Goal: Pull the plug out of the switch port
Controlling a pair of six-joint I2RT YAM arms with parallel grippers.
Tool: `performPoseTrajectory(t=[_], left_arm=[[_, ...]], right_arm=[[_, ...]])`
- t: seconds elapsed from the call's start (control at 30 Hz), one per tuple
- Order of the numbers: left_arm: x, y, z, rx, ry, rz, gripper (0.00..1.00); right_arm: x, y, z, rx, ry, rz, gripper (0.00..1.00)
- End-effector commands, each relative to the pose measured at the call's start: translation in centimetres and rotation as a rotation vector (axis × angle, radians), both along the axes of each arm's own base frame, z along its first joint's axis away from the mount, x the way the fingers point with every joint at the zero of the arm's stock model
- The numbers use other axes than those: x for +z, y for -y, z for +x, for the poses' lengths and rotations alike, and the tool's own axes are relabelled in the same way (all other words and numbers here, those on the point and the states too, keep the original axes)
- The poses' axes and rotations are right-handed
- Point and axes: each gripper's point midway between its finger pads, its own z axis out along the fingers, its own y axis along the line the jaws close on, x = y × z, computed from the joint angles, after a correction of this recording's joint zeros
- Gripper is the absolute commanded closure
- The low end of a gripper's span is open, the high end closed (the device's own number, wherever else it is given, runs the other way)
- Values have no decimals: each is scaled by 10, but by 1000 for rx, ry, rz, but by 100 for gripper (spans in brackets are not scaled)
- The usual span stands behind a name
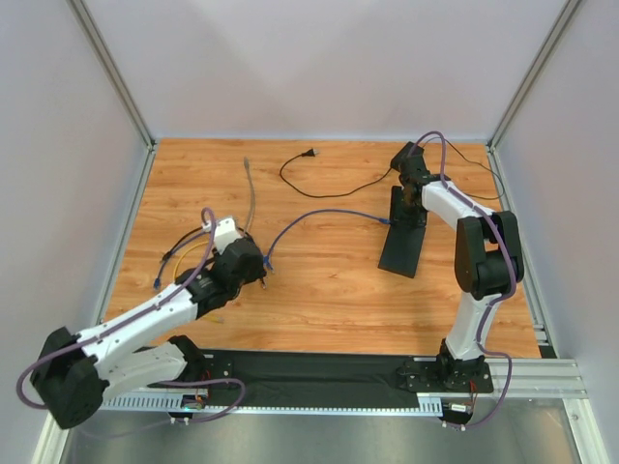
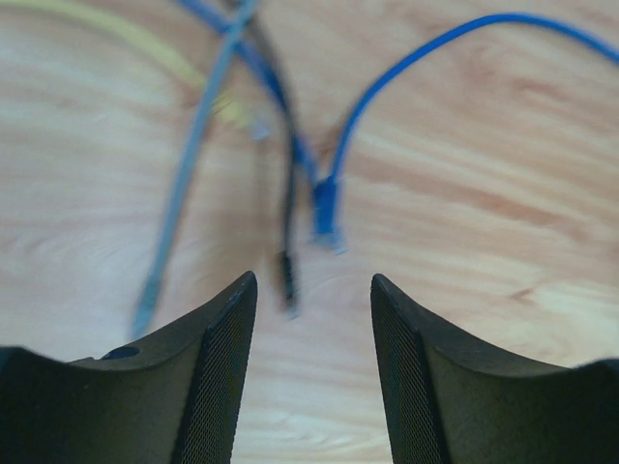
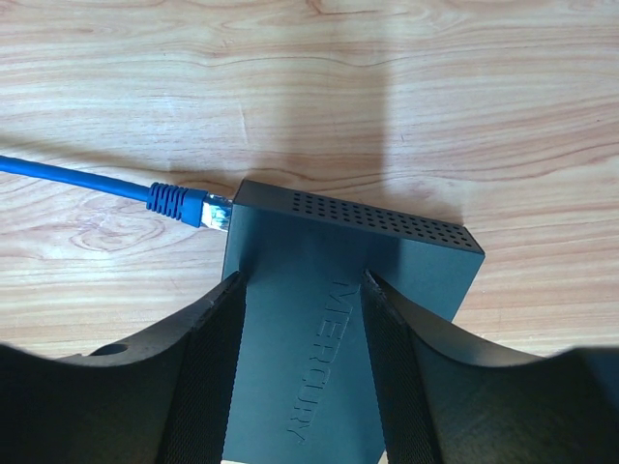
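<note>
The Mercury switch (image 3: 324, 253) lies beneath the right gripper (image 3: 302, 280), whose fingers (image 3: 203, 377) are spread over its top and grasp nothing. The blue plug (image 3: 193, 207) sits in the switch's port. Well left of the switch, the left gripper (image 2: 313, 280) is released above loose cable ends (image 2: 325, 220).

Half open, angled down — left gripper (image 2: 313, 278) and right gripper (image 3: 302, 276).

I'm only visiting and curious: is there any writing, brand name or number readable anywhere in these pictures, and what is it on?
"MERCURY": raised lettering on the top face of the black switch, running lengthwise between the fingers of the right hand, in the right wrist view.
Top external view: nothing large enough to read.
Left wrist view: no text, only blurred cables.
</note>
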Motion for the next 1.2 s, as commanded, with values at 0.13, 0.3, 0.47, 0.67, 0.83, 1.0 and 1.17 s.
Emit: performPoseTrajectory(t=[0.13, 0.3, 0.47, 0.67, 0.83, 1.0, 1.17], left_arm=[[80, 137, 85, -320, 183, -227, 45], [113, 209, 117, -470, 326, -449, 48], [119, 267, 147, -576, 339, -542, 48], [173, 292, 162, -692, 493, -518, 47], [192, 278, 172, -637, 576, -473, 22], [145, 277, 185, -716, 494, -686, 2], [109, 290, 192, -659, 371, -979, 20]], right_arm=[[-9, -3, -18, 18, -33, 8, 46], [-1, -3, -14, 5, 2, 21, 46], [9, 3, -11, -25, 43, 42, 45], [20, 6, -7, -44, 93, 57, 45], [22, 6, -4, -63, 109, 65, 44], [26, 7, -4, -73, 132, 60, 44], [21, 12, -1, -92, 116, 33, 44]])
